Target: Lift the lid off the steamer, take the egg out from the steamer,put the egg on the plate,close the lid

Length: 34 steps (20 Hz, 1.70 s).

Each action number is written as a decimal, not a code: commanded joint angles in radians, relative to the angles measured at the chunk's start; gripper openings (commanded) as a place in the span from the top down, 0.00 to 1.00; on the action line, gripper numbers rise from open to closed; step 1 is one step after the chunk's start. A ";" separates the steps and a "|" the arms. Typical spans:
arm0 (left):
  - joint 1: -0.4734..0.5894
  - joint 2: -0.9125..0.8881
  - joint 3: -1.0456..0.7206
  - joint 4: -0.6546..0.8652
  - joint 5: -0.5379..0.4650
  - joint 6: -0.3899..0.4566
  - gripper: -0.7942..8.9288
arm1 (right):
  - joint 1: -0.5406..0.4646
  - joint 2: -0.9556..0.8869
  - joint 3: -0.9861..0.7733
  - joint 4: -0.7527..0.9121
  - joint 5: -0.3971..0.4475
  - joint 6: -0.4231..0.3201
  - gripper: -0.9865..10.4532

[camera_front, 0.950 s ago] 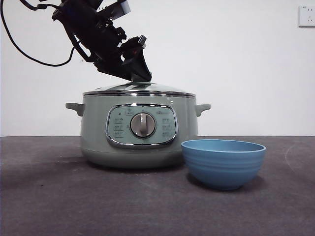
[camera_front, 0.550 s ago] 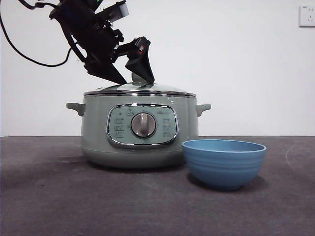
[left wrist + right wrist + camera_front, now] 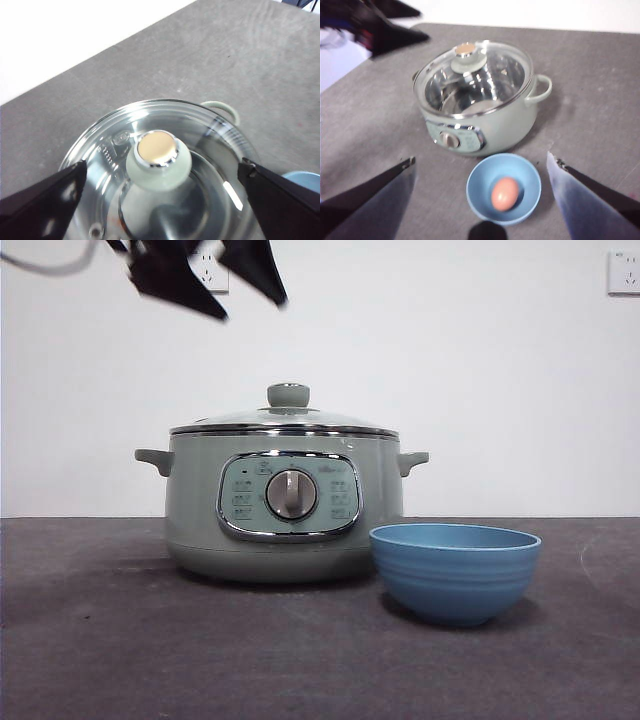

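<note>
The egg (image 3: pixel 504 194) lies inside the blue plate (image 3: pixel 455 572), a bowl-shaped dish that stands nearest on the grey desk (image 3: pixel 120 640), just in front of the steamer (image 3: pixel 285 502) and off toward its side handle. From the low front view only the bowl's ribbed wall shows; the right wrist view looks down into it and shows the egg resting slightly off centre. The right pincer (image 3: pixel 480 200) hangs high above bowl and pot, its two jaws spread wide with nothing between them.

Behind the bowl sits the pale green steamer, its chrome-framed panel and silver dial (image 3: pixel 291 494) facing forward, a small handle at each side. The lid (image 3: pixel 283 419) is on the pot, its steel rim seated level on the pot's edge and its green knob (image 3: pixel 288 395) upright in the middle. Through the glass the shiny inner pan shows.

Above and farther back, the left pincer (image 3: pixel 222 285) hangs well clear of the knob, near the top edge of the front view. Its jaws are spread wide apart and hold nothing; in its own wrist view the knob (image 3: pixel 158 159) lies between them, a short way below.
</note>
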 commanded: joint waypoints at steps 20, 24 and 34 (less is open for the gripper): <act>-0.001 -0.476 -0.010 -0.625 0.210 -0.079 0.94 | 0.002 -0.002 -0.001 -0.227 -0.198 0.033 0.78; -0.001 -0.476 -0.010 -0.654 0.210 -0.078 0.93 | 0.002 -0.002 -0.001 -0.232 -0.198 0.033 0.92; 0.000 -0.475 -0.010 -0.661 0.208 -0.078 0.92 | 0.002 -0.002 -0.001 -0.230 -0.191 0.032 0.91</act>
